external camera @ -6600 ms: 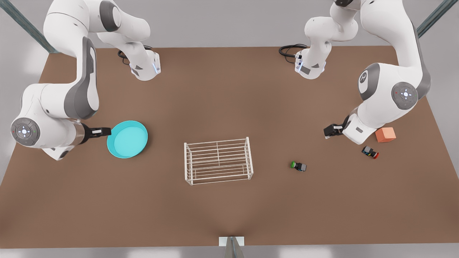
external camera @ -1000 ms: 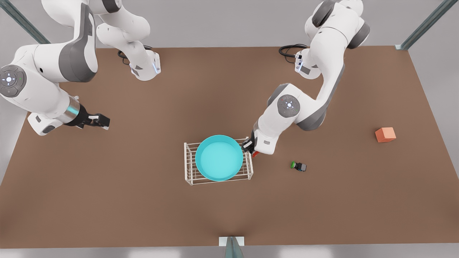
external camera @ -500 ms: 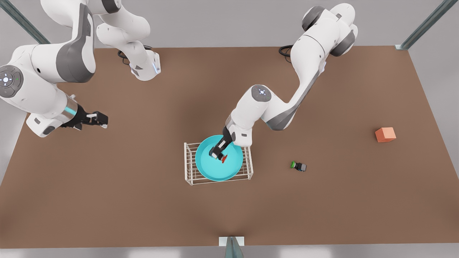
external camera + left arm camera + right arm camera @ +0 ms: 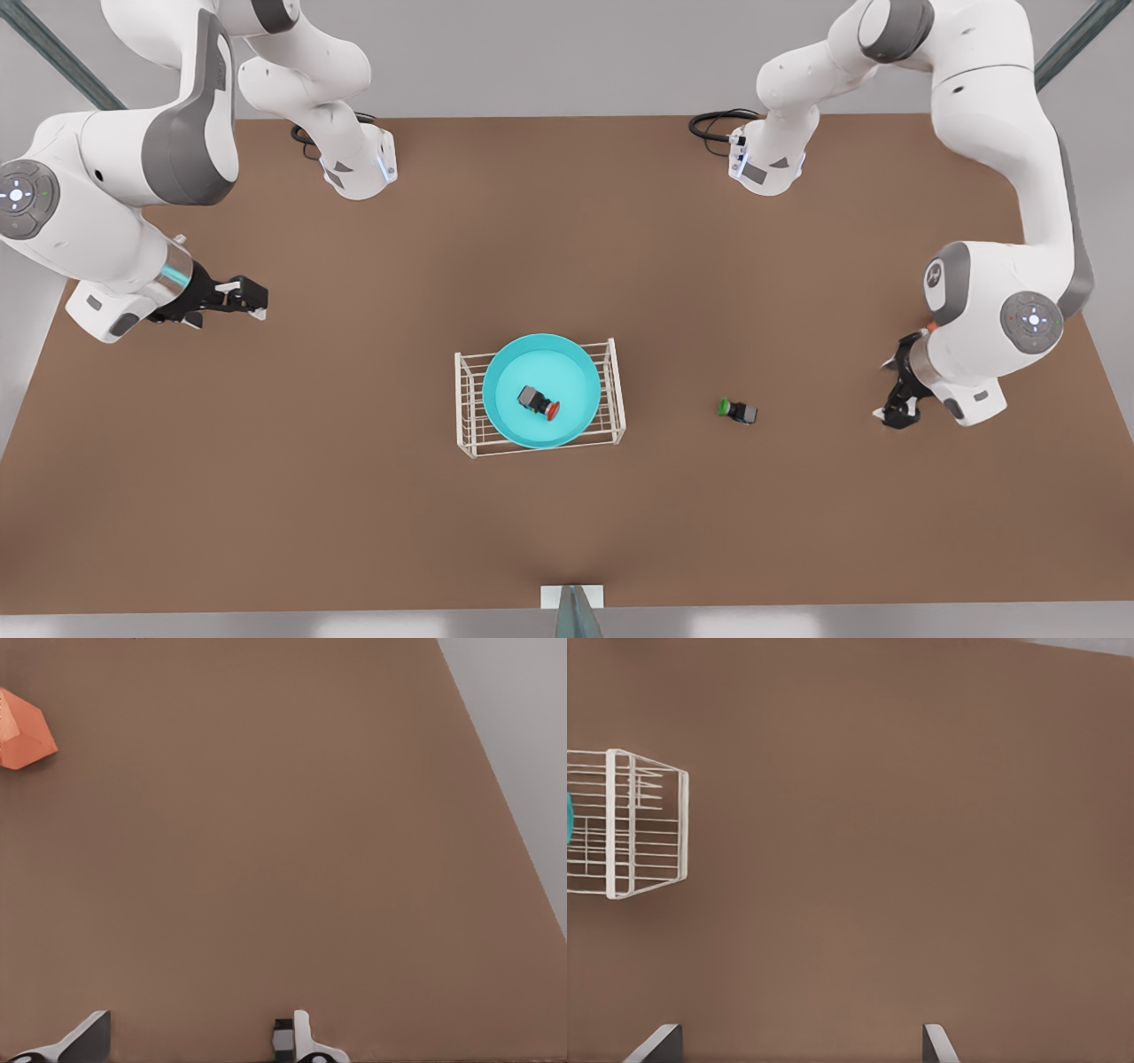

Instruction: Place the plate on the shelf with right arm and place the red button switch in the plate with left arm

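On the rack: the turquoise plate sits flat across the slatted top of the white wire shelf, mid-table in the front view.
Red button switch: the red button switch lies on its side inside the plate, just off centre, its long axis slanting with the red cap toward the front view's lower right.
Left gripper: the left gripper hangs at the front view's right, well apart from the shelf, fingers spread and empty; in its wrist view the fingertips stand apart over bare table with the orange cube ahead.
Right gripper: the right gripper waits at the front view's left, fingers parted with nothing between them; its wrist view looks toward the shelf's end frame.
Bystander: the green-capped switch lies on the table between shelf and left gripper.
Key relation: switch and plate lie roughly midway between the two grippers, neither touching them.
Judgement: both placements look done; any next move is likely just a retreat.
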Available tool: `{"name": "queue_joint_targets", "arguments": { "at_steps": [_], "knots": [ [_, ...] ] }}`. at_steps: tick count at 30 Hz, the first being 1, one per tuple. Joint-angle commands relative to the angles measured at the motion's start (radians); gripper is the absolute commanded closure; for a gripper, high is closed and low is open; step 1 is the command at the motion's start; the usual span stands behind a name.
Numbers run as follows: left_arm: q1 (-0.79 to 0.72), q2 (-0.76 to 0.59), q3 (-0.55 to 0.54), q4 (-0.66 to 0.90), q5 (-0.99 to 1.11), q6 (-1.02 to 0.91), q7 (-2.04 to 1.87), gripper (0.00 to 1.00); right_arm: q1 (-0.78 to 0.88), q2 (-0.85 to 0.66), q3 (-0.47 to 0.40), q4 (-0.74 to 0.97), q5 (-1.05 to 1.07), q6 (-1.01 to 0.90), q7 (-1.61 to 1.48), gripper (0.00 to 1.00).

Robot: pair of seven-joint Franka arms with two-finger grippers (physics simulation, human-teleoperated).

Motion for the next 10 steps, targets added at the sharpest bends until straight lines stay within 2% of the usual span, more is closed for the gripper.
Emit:
{"name": "queue_joint_targets", "arguments": {
  "at_steps": [1, 6, 10],
  "knots": [
    [-0.013, -0.006, -0.003, -0.004, -0.011, -0.123, 1.042, 0.0, 0.001, 0.001, 0.0, 0.0, 0.001, 0.001, -0.039, 0.0],
    [-0.048, -0.006, -0.003, -0.012, -0.011, -0.131, 0.996, 0.0, 0.001, 0.003, 0.0, 0.0, 0.002, 0.001, -0.041, 0.0],
    [-0.048, 0.002, -0.014, 0.098, -0.011, -0.163, 0.992, 0.0, 0.001, 0.003, 0.0, 0.0, 0.001, 0.003, -0.039, 0.0]
  ]
}}
